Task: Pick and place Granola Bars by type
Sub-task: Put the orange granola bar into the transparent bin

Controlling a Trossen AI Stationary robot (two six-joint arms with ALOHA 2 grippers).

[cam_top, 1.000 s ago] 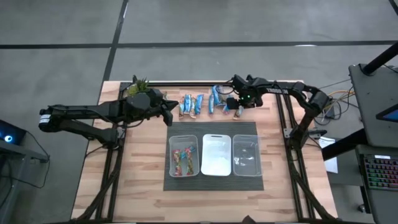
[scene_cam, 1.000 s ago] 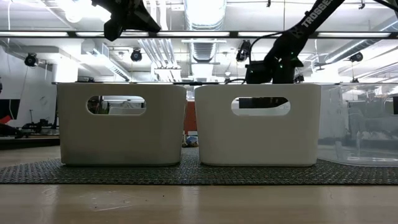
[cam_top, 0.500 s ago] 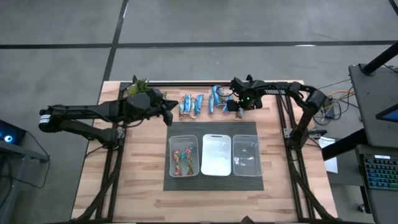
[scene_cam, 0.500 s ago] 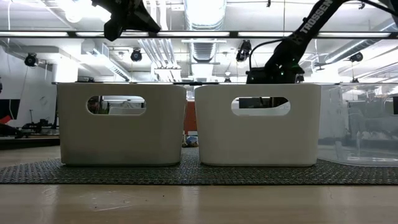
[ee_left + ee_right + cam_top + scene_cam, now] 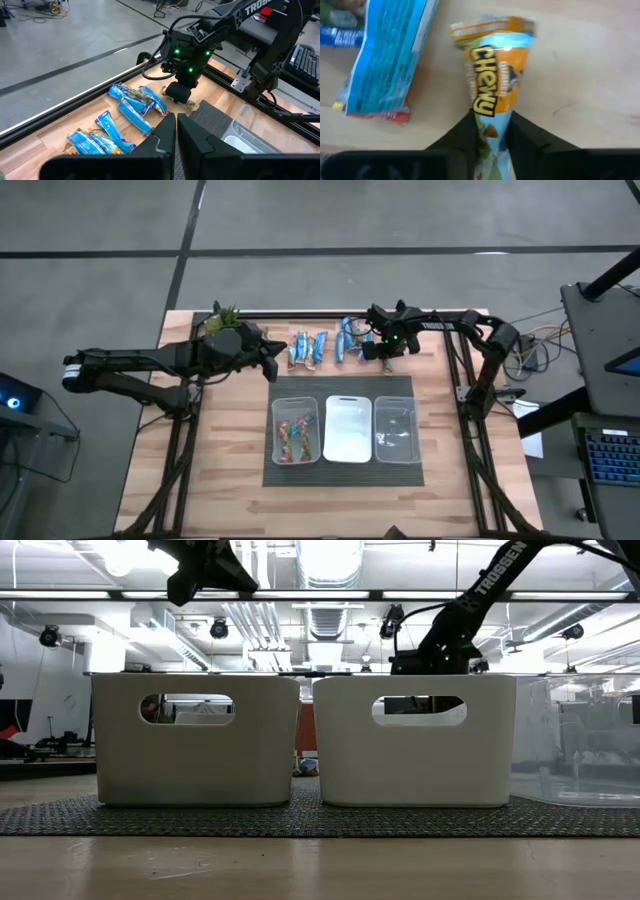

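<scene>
Between the right pincer's (image 5: 490,132) fingers sits an orange-ended bar (image 5: 495,75), pinched on the table; blue bars (image 5: 385,60) lie just beside. Left pincer (image 5: 176,131) hovers pressed together.

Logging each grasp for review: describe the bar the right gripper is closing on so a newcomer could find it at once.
Look at the table's far edge, where a row of bars lies behind the three bins. At the row's right end, under the right gripper, lies the orange bar, pinched around its middle. Its neighbours are blue bars; it is orange and reads "Chewy".
</scene>
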